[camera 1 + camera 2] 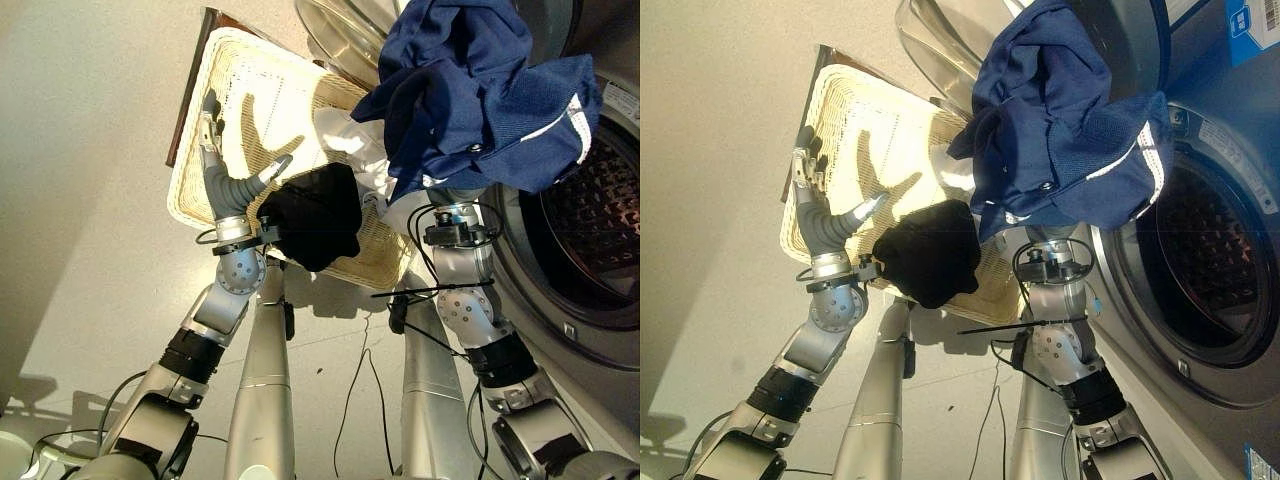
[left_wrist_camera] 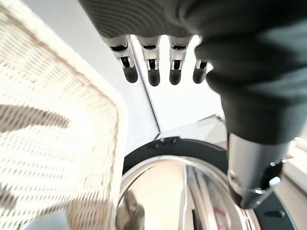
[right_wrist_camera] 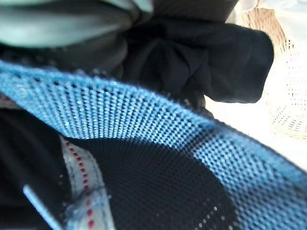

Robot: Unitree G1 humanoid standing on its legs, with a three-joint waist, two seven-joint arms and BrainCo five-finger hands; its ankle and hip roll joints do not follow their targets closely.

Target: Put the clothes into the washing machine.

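right hand (image 1: 455, 215) hidden under blue garment (image 1: 480, 90), fingers cannot tell, lifted upper right beside washer drum (image 1: 600, 220) for loading | left hand (image 1: 225, 175) fingers apart over basket (image 1: 250, 90) | black garment (image 1: 315, 215) in basket

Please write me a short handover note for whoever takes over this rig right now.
Left hand: open, fingers straight, held over the wicker basket, holding nothing.
Right hand: hidden under the navy garment, which is lifted on that arm; grip cannot be confirmed.
The garment hangs beside the open washing machine drum, not yet inside. The door is open.
Left to do: a black garment and a white garment lie in the basket.
Nothing can be seen inside the drum so far.
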